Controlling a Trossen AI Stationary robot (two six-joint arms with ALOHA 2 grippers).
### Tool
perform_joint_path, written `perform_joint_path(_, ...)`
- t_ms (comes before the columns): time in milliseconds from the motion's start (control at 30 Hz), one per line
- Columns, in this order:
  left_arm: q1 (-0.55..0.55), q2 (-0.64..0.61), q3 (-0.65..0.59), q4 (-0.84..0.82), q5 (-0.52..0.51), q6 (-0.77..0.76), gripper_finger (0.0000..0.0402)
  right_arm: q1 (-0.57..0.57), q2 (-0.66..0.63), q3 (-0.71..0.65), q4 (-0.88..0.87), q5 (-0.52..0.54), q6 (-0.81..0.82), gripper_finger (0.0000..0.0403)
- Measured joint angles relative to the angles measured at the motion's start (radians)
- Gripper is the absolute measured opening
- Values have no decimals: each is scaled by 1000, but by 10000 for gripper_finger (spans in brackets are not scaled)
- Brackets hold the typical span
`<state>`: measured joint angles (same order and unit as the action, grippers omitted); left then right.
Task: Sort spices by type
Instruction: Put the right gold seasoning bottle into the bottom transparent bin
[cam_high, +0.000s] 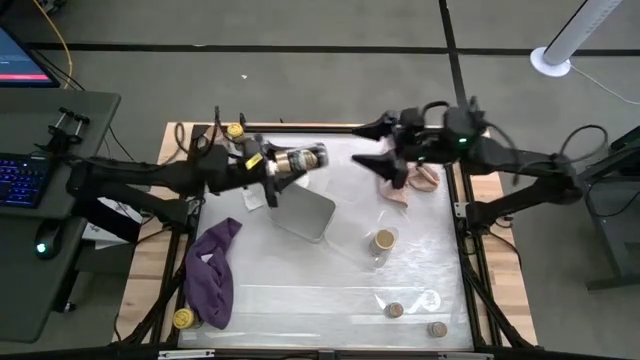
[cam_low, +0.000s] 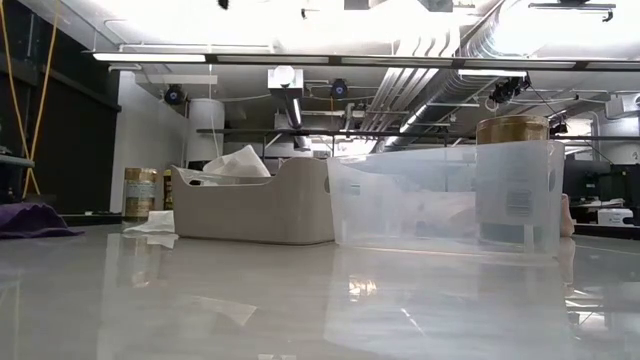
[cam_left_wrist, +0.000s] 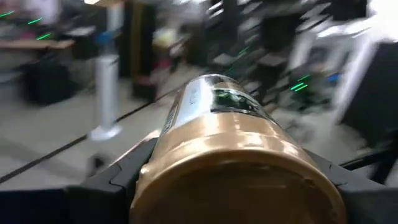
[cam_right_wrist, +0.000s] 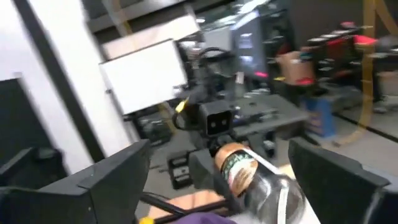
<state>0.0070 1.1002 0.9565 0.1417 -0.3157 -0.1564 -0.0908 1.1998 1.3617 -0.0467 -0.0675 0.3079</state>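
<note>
My left gripper (cam_high: 283, 165) is shut on a wide jar with a tan top (cam_high: 303, 158), held in the air over the grey tray (cam_high: 305, 212). My right gripper (cam_high: 366, 145) is open, its fingers apart from the jar's clear end and facing it; in the right wrist view the jar (cam_right_wrist: 249, 177) shows beyond the spread fingers. Another tan-topped jar (cam_high: 383, 240) stands upright on the table's right half. Two tiny brownish jars (cam_high: 394, 310) (cam_high: 437, 328) stand near the near edge. One yellow-lidded jar (cam_high: 183, 318) is at the near left, another (cam_high: 235, 130) at the far left. My left gripper pinches the jar's tan lid end (cam_left_wrist: 205, 155) between its two fingers, one finger (cam_left_wrist: 118, 180) on each side. The fingers come level from the table's left. The jar lies on its side, lifted clear, its clear end (cam_high: 318, 155) pointing toward the right gripper.
A purple cloth (cam_high: 213, 268) lies at the near left and a pink cloth (cam_high: 410, 182) under the right arm. Clear plastic (cam_high: 400, 265) covers the table. The low view shows a clear bin (cam_low: 445, 195) and a beige bin (cam_low: 255, 205).
</note>
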Motion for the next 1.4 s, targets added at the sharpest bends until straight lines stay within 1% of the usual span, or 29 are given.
perform_joint_path(33, 14, -14, 15, -87, -22, -35, 248, -4, -24, 0, -37, 27, 2, 375)
perform_joint_path(67, 32, -18, 42, -175, -22, -77, 248, -8, -49, 0, -69, 51, 2, 376)
perform_joint_path(133, 66, 5, 112, -337, 37, -114, 248, -10, -93, 0, -132, 97, -1, 376)
perform_joint_path(233, 66, 115, 252, -489, 126, -98, 247, -10, -148, 0, -206, 172, -11, 377)
perform_joint_path(367, 29, 328, 483, -688, 204, 36, 247, -10, -198, 0, -269, 240, -10, 377)
perform_joint_path(500, 1, 544, 704, -908, 232, 186, 248, -10, -216, 0, -322, 269, -12, 377)
perform_joint_path(600, -15, 667, 813, -973, 258, 265, 247, -10, -211, 0, -369, 269, -5, 378)
perform_joint_path(667, -22, 734, 862, -990, 275, 282, 247, -10, -204, 0, -394, 268, 6, 378)
perform_joint_path(767, -32, 816, 909, -997, 284, 289, 247, -10, -191, 0, -435, 268, 9, 378)
perform_joint_path(867, -42, 870, 924, -1005, 284, 292, 247, -9, -178, -1, -461, 268, 9, 378)
perform_joint_path(1033, -50, 936, 925, -1045, 284, 292, 247, -9, -165, -1, -471, 268, 7, 378)
perform_joint_path(1400, -51, 1054, 925, -1028, 282, 291, 247, -9, -158, -1, -487, 267, 11, 378)
